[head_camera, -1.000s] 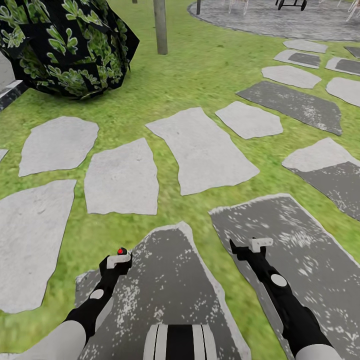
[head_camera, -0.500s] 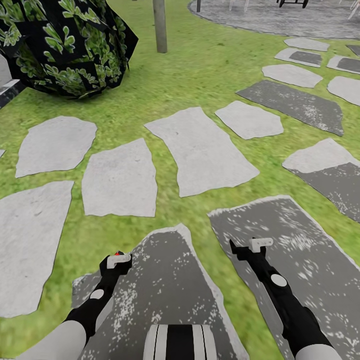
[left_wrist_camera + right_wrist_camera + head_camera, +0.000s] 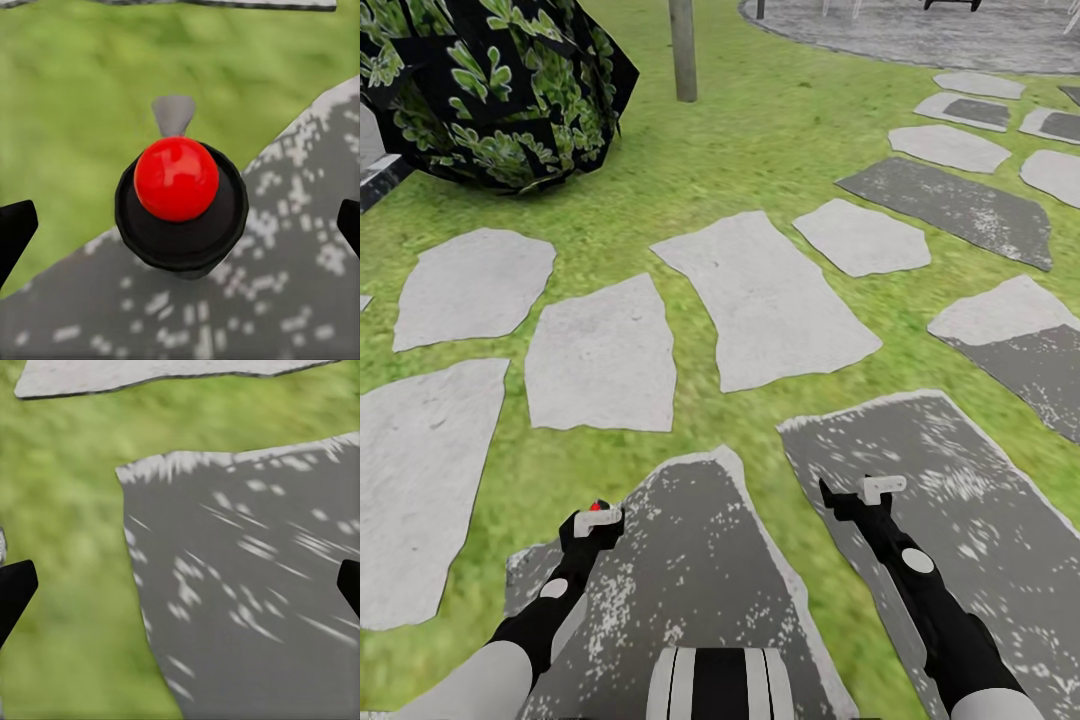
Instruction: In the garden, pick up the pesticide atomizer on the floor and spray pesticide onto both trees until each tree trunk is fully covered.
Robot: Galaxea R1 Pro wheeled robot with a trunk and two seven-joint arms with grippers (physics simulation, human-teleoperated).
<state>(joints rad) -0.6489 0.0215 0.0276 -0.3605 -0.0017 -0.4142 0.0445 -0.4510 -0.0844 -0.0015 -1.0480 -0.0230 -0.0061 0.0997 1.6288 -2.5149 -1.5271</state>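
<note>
Atomizer (image 3: 181, 202) black, red-capped, upright on the ground below open left tool (image 3: 597, 521); trunk (image 3: 682, 50) far ahead.

Green grass (image 3: 760, 130), grey speckled stones (image 3: 765, 300) — red-capped black atomizer (image 3: 180, 202).

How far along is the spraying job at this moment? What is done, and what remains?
Apparently done: nothing yet; the pesticide atomizer is still on the ground, sitting between the left gripper's open fingers, red cap towards the camera. In hand: no spraying; the robot is over the stepping stones, with one pale tree trunk far ahead. Left: grip and lift the atomizer, reach that trunk, cover it, then do the second tree. No white specks show on the trunk.
</note>
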